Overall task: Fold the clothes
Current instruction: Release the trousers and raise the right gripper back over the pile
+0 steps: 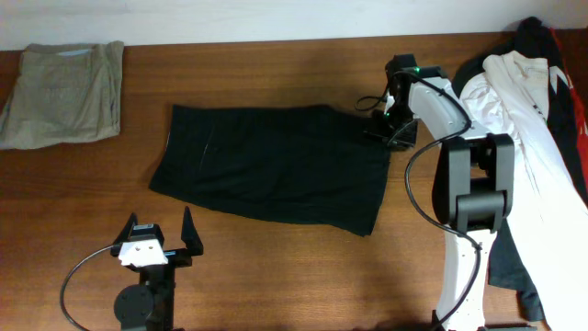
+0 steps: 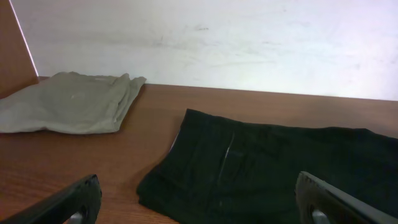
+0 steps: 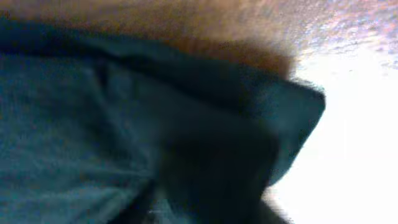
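A black pair of shorts (image 1: 276,161) lies spread flat on the middle of the wooden table (image 1: 303,276). My right gripper (image 1: 392,129) sits low on the shorts' far right corner. In the right wrist view the dark cloth (image 3: 124,124) fills the frame, bunched close against the camera, and hides the fingers; the gripper appears shut on it. My left gripper (image 1: 158,234) is open and empty near the front edge, just short of the shorts' front left corner. In the left wrist view its fingers (image 2: 198,182) frame that corner of the shorts (image 2: 280,168).
A folded khaki garment (image 1: 64,92) lies at the far left corner and also shows in the left wrist view (image 2: 68,102). A pile of white, black and red clothes (image 1: 533,110) hangs over the right edge beside the right arm's base.
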Robot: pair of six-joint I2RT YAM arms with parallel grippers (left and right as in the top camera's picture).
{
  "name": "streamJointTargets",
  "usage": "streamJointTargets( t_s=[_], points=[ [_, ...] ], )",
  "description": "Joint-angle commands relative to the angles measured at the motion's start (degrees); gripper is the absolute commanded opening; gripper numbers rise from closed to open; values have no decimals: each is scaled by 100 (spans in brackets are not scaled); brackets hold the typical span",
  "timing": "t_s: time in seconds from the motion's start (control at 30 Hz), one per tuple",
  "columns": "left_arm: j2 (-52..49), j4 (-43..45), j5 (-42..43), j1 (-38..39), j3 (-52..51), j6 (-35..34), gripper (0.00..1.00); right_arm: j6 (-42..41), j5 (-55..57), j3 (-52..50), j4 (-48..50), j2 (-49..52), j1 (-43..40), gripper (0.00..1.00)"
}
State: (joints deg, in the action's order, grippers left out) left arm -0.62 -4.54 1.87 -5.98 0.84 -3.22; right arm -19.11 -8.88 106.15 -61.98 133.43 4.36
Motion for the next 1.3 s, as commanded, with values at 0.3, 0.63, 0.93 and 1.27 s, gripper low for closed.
streamJointTargets(
  t_s=[0.3,0.63,0.93,1.27],
  points=[
    [33,-9,2,-9,-35,-13,99,24,702,-109,2356,9,-153,8],
    [33,-7,2,-9,-35,-13,99,20,702,960,1115,-216,-149,99],
    [33,-7,2,-9,-35,-13,99,-254,728,3659,-1434,-378,-599,99],
    [33,-24,-210,-9,-35,48,99,-238,1108,3620,-2031,-372,-1631,99]
  ],
)
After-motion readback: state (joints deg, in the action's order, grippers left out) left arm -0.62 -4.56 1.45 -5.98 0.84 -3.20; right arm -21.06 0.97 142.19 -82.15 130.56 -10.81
